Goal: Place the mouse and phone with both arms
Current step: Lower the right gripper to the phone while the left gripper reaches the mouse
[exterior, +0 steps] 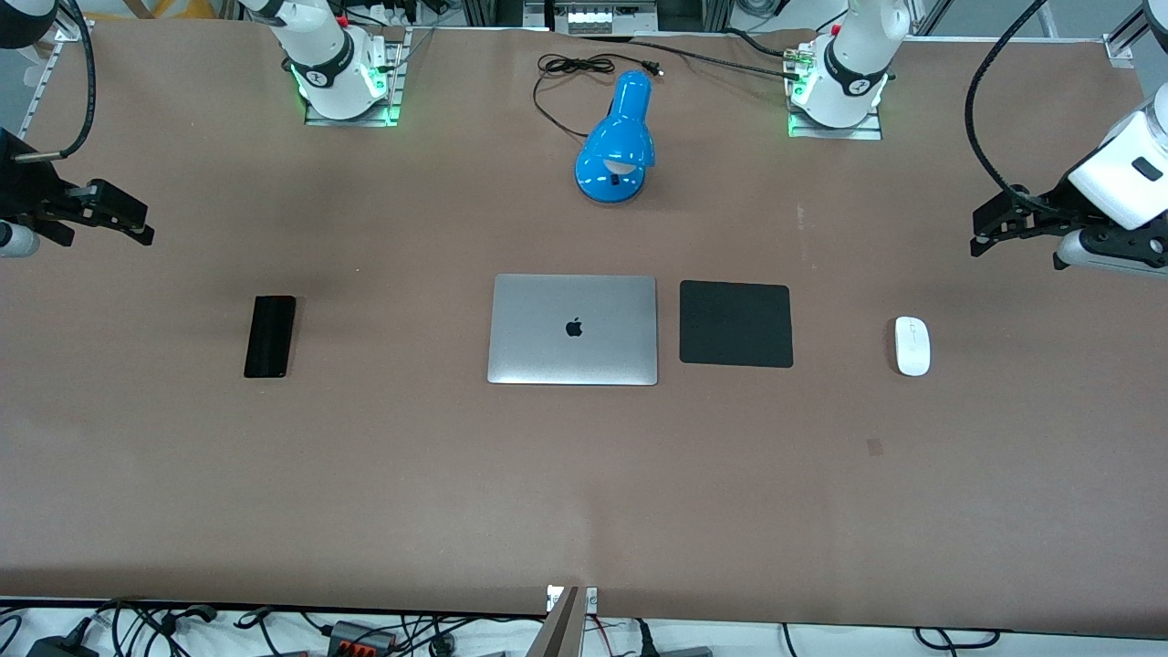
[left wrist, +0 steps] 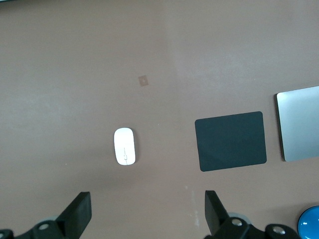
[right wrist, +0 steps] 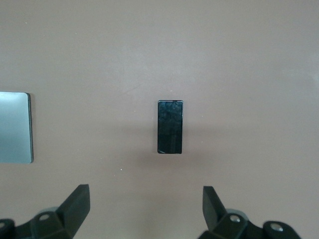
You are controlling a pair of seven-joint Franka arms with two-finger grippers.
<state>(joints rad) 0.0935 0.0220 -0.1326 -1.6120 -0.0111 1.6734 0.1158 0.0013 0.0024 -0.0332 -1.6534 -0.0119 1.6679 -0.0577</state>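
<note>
Both my claws hang wide and empty, left claw [left wrist: 144, 211] above the mouse [exterior: 912, 346], right claw [right wrist: 144, 209] above the phone [exterior: 270, 336], whose slim glossy body lying flat on the desk [exterior: 584, 474] could slip my pinch.

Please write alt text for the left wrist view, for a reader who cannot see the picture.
The left pincer, its fingers wide open, hangs above the brown table with the white mouse lying untouched below it. Beside the mouse lies a black square pad, and past the pad the edge of a closed silver laptop shows.
</note>
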